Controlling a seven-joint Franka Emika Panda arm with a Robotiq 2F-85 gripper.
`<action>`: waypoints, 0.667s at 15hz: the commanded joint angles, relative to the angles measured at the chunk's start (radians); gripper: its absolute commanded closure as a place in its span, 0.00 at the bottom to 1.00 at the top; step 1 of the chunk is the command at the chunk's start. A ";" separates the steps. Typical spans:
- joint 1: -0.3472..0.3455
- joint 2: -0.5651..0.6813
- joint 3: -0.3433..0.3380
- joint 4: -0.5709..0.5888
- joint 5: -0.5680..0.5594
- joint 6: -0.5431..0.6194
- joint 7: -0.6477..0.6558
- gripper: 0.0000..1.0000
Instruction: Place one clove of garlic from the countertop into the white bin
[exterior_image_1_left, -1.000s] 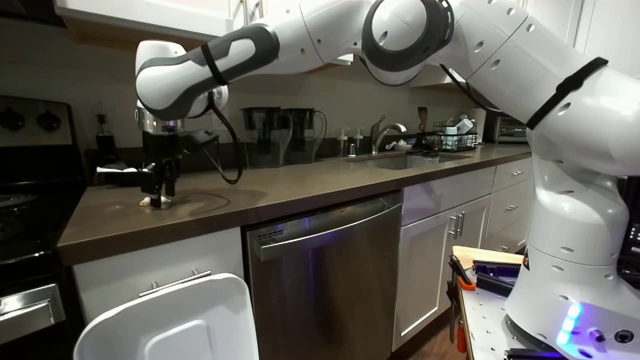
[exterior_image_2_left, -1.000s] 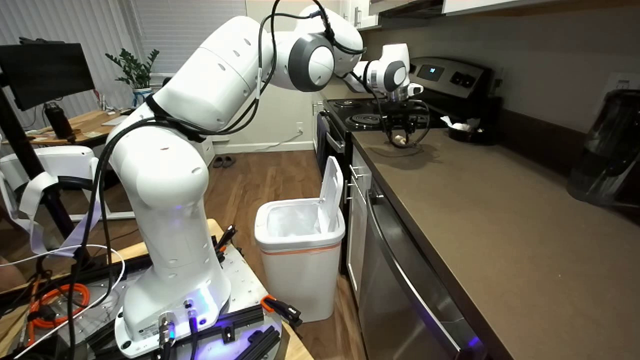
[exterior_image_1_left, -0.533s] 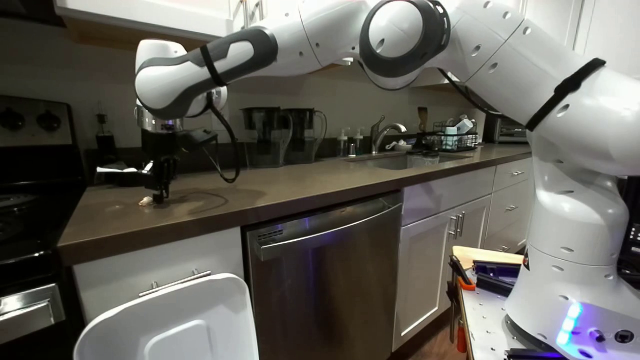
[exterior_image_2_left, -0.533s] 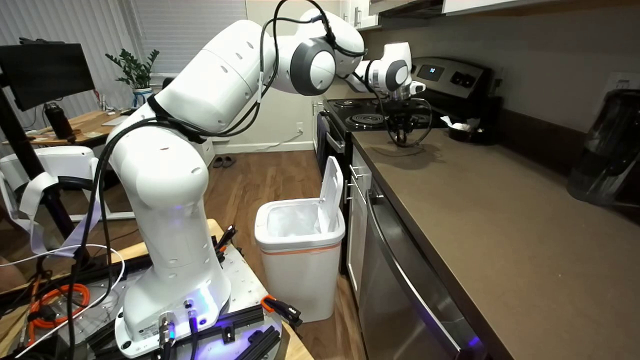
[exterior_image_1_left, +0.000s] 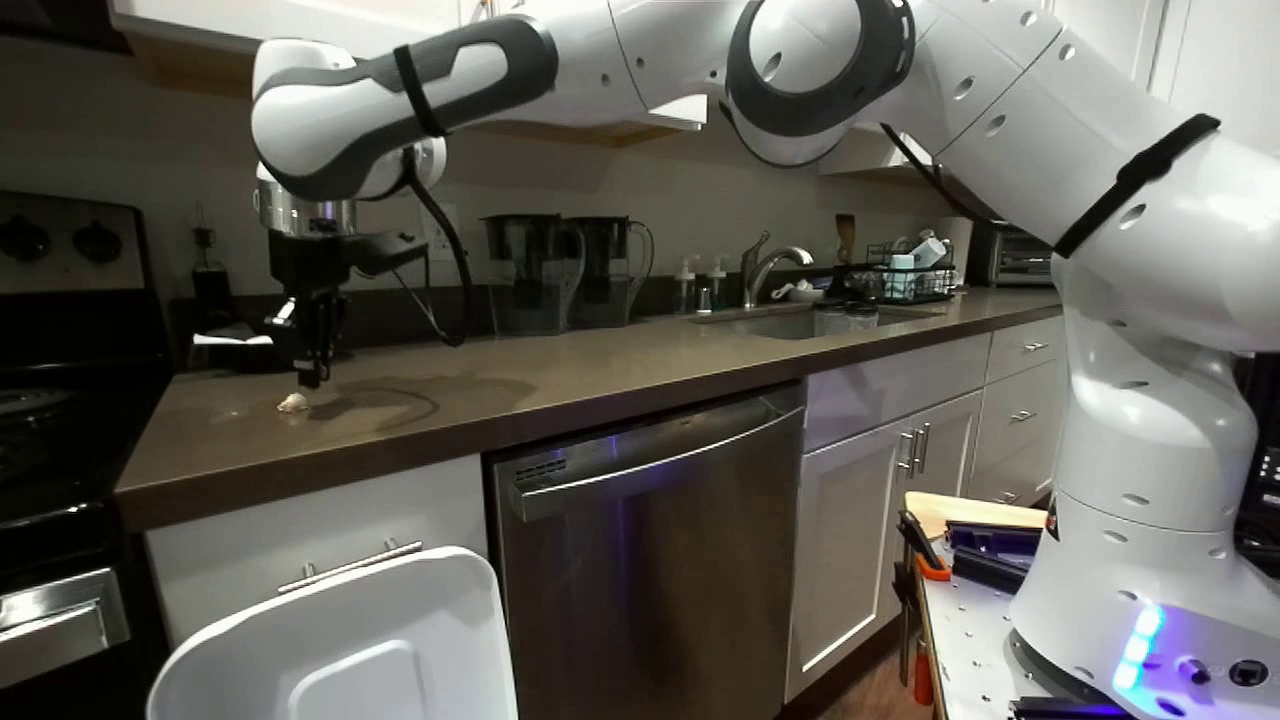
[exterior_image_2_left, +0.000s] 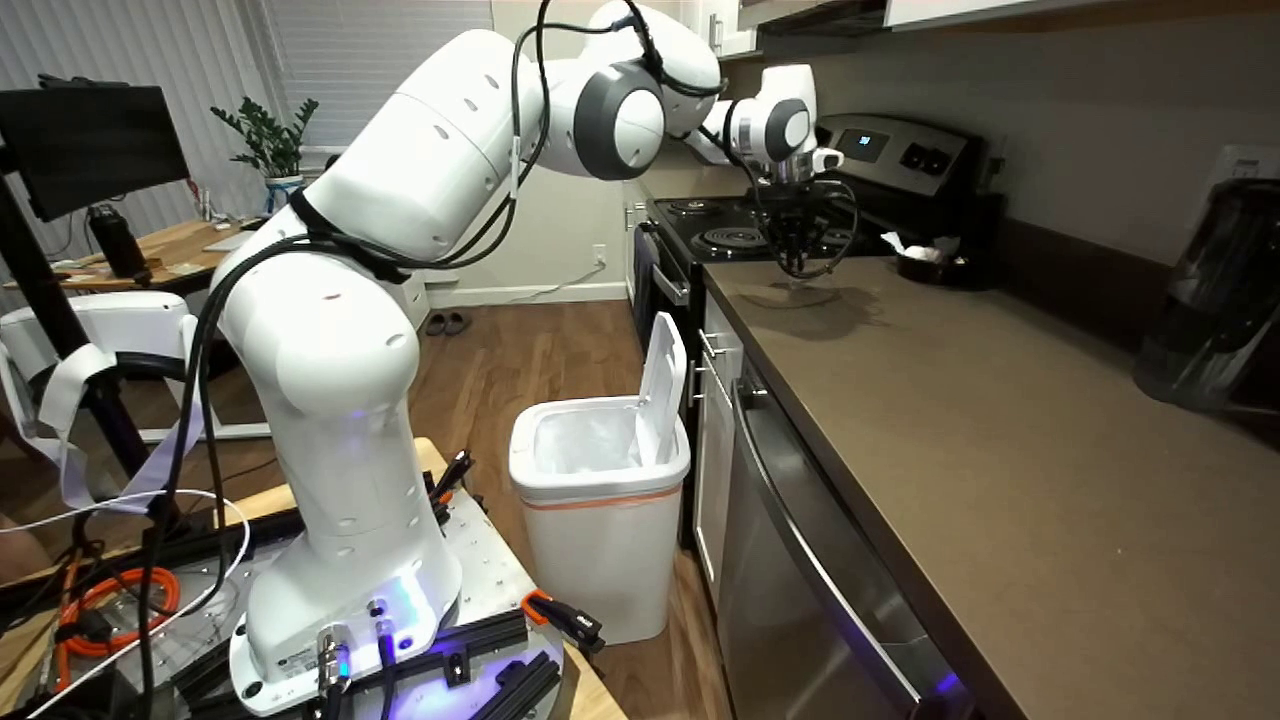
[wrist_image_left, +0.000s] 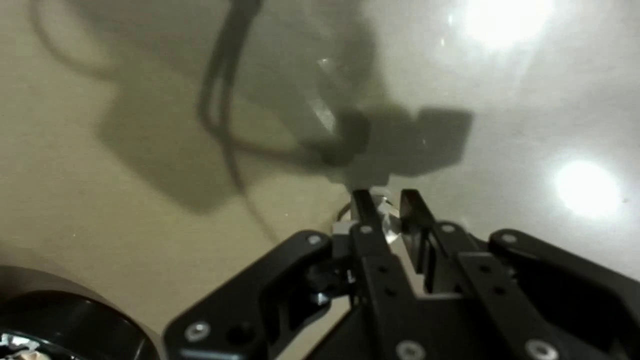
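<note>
In an exterior view my gripper (exterior_image_1_left: 313, 375) hovers just above the stove end of the dark-brown countertop (exterior_image_1_left: 560, 380). Its fingertips point straight down. The wrist view shows a narrow gap between the fingers, with a pale, glossy clove of garlic (wrist_image_left: 390, 227) pinched in it; blur hides its outline. Another whitish bit of garlic (exterior_image_1_left: 292, 402) lies on the slab just beneath and left of the tips. On the floor beside the cabinets stands the white bin (exterior_image_2_left: 600, 488), its lid (exterior_image_2_left: 662, 385) raised upright.
Close to the gripper is a black bowl (exterior_image_2_left: 930, 272) holding white scraps. The stove (exterior_image_2_left: 735, 238) adjoins that end of the counter. Dark water pitchers (exterior_image_1_left: 525, 275) stand along the back wall. The dishwasher (exterior_image_2_left: 790, 600) sits under the front edge.
The fingers, apart around the garlic at the counter a second ago, have come together. Since then the gripper has risen a little off the countertop, leaving some garlic behind.
</note>
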 joint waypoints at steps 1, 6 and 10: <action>0.024 -0.125 0.019 -0.071 0.013 -0.094 0.018 0.90; 0.053 -0.303 0.065 -0.204 0.035 -0.184 0.056 0.90; 0.052 -0.476 0.114 -0.405 0.119 -0.244 0.102 0.90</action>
